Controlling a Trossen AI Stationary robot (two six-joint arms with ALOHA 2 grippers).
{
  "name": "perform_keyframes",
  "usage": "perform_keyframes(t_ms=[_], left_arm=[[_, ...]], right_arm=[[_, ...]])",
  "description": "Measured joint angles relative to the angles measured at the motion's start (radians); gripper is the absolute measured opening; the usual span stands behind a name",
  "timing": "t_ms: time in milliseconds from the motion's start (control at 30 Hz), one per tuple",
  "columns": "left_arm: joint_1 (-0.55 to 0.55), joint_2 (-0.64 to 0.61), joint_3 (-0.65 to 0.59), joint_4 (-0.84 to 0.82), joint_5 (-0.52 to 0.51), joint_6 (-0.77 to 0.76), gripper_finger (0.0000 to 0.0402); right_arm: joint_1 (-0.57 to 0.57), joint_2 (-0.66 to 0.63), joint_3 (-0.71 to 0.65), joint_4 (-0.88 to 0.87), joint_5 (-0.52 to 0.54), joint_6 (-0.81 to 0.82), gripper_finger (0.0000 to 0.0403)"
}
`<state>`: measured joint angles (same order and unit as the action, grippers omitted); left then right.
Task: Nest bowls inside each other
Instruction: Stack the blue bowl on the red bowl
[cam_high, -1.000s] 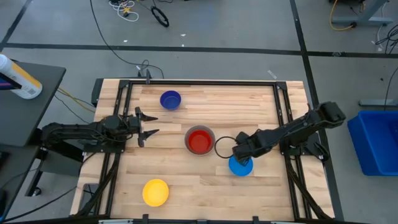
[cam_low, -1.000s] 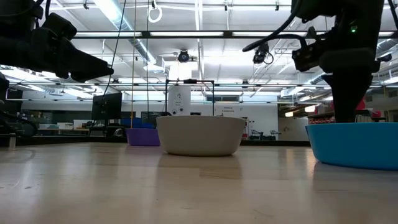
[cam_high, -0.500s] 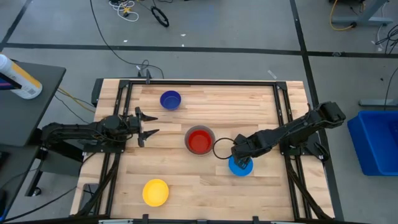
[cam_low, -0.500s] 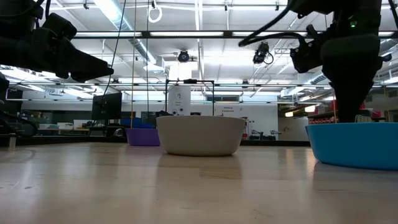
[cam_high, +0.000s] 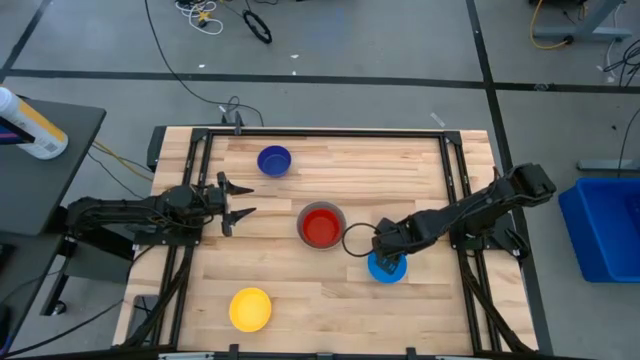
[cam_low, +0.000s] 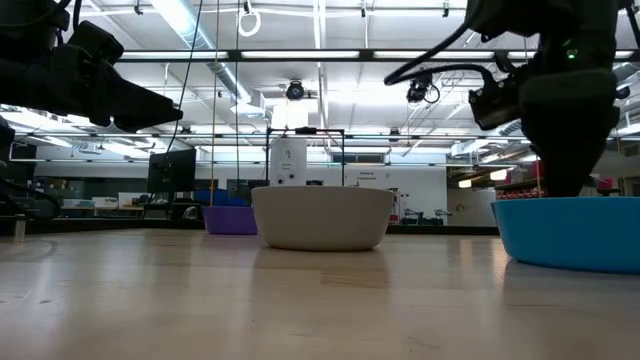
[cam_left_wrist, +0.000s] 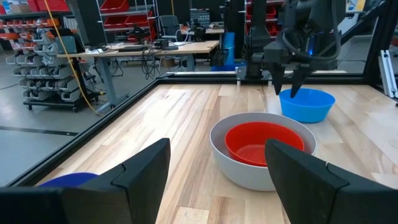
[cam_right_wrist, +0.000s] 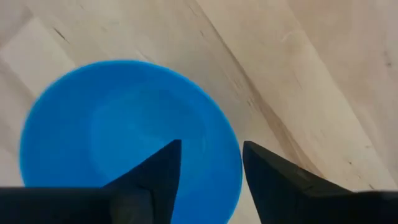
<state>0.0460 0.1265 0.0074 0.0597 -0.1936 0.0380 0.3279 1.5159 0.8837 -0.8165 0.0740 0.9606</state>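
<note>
A red bowl (cam_high: 321, 229) sits nested in the grey bowl (cam_high: 321, 211) at mid-table. The dark blue bowl (cam_high: 274, 160) stands at the far left, and the yellow bowl (cam_high: 250, 308) stands upright near the front edge. The light blue bowl (cam_high: 383, 270) stands upright to the right of the grey one. My right gripper (cam_right_wrist: 211, 146) points down over its rim, open, one finger (cam_right_wrist: 158, 171) over the inside and one (cam_right_wrist: 267, 174) outside. My left gripper (cam_high: 238, 203) hangs open and level at the table's left, facing the grey bowl (cam_left_wrist: 249, 177). My right gripper straddles the light blue bowl's rim (cam_right_wrist: 239, 163) from above, on the side away from the front edge. A gap shows between the inner finger and the rim. Whether the outer finger touches the rim I cannot tell. The bowl rests on the table.
A black frame (cam_high: 200, 180) runs round the wooden table top. Bare wood lies between the yellow bowl and the light blue bowl and along the far right. A blue bin (cam_high: 610, 225) stands off the table's right side.
My right gripper has tipped a little more upright over the light blue bowl and stayed at its rim. The bowl has not moved.
</note>
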Motion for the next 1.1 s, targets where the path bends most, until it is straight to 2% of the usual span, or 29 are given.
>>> perform_keyframes(t_ms=[233,300,400,467,533,633,800,1100], left_arm=[[0.0,0.0,0.0,0.0,0.0,0.0,0.0267],[0.0,0.0,0.0,0.0,0.0,0.0,0.0267],[0.0,0.0,0.0,0.0,0.0,0.0,0.0267],[0.0,0.0,0.0,0.0,0.0,0.0,0.0267],[0.0,0.0,-0.001,0.0,0.0,0.0,0.0267],[0.0,0.0,-0.001,0.0,0.0,0.0,0.0267],[0.0,0.0,-0.001,-0.001,0.0,0.0,0.0267],[0.0,0.0,-0.001,-0.001,0.0,0.001,0.0267]], right_arm=[[0.0,0.001,-0.051,0.059,-0.007,0.011,0.0167],[0.0,0.001,-0.051,0.059,-0.009,0.007,0.0138],[0.001,0.001,-0.051,0.072,-0.025,0.006,0.0049],[0.007,0.0,-0.051,0.092,-0.024,-0.007,0.0016],[0.01,-0.001,-0.051,0.115,-0.003,-0.017,0.0008],[0.015,-0.001,-0.051,0.17,0.082,-0.023,0.0006],[0.015,0.0,-0.043,0.282,0.212,-0.121,0.0004],[0.012,0.001,0.108,0.322,0.337,-0.345,0.0002]])
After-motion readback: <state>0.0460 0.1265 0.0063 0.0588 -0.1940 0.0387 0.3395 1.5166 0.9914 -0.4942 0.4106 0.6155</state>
